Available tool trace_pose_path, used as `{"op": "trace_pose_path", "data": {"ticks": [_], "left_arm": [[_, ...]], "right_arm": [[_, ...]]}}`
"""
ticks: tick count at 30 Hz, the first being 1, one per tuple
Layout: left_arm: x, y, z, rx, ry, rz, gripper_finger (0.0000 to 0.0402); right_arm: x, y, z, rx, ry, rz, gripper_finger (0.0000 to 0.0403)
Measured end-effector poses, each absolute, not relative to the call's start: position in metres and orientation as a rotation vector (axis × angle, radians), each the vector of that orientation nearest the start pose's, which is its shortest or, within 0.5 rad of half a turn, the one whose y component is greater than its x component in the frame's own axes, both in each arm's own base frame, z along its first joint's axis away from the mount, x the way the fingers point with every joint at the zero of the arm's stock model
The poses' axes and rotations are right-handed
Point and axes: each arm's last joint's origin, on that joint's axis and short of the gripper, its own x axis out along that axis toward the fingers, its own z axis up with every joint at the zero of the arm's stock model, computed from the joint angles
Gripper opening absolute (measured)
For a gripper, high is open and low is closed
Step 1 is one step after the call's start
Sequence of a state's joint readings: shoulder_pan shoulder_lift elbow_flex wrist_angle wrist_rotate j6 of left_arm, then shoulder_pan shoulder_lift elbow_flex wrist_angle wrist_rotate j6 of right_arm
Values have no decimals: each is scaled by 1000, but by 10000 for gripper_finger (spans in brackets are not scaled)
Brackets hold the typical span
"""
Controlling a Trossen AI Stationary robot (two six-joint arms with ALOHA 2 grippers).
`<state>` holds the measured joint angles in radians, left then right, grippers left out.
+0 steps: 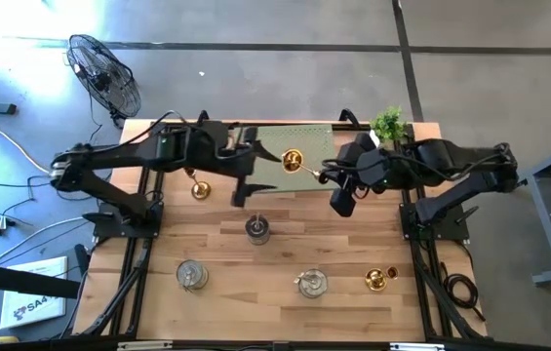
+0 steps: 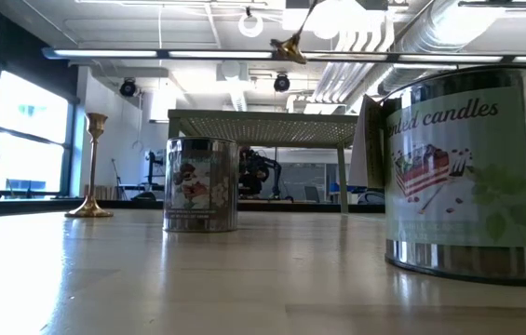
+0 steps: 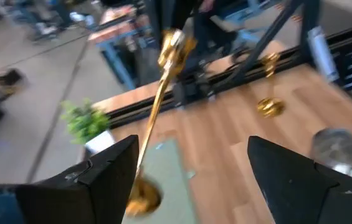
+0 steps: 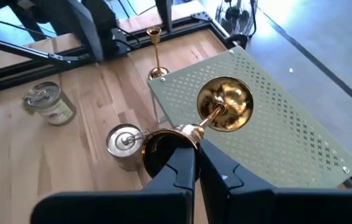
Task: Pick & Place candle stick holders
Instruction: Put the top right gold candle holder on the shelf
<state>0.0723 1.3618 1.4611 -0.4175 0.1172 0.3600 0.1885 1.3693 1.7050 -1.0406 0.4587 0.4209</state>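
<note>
Three brass holders (image 1: 293,159), three tins (image 1: 192,275)

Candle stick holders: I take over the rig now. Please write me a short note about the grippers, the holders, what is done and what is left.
Right gripper: shut on a gold holder, held tilted above the perforated green shelf.
Left gripper: open, empty, over the shelf's left end.
Other gold holders: one upright left of the shelf, one front right.
Silvery tins: centre, front left, front middle.
Done: one holder lifted.
Left: setting it down, likely on the shelf; the other two stand untouched on the table.
</note>
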Motion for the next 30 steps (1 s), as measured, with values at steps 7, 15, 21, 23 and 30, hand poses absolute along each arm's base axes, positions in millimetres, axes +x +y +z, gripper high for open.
{"op": "trace_pose_path", "data": {"ticks": [7,15,21,23,30], "left_arm": [[321,19,407,350,354,-149,296],[342,28,394,330,344,-162,296],[350,42,386,273,337,-202,296],[351,45,385,264,330,-215,296],[355,49,379,260,348,-231,259]], "right_arm": [[249,42,441,146,581,-352,0],[250,45,443,130,555,-325,0],[250,44,444,122,554,-328,0],[250,44,444,121,555,-328,0],[250,45,444,111,556,-324,0]]}}
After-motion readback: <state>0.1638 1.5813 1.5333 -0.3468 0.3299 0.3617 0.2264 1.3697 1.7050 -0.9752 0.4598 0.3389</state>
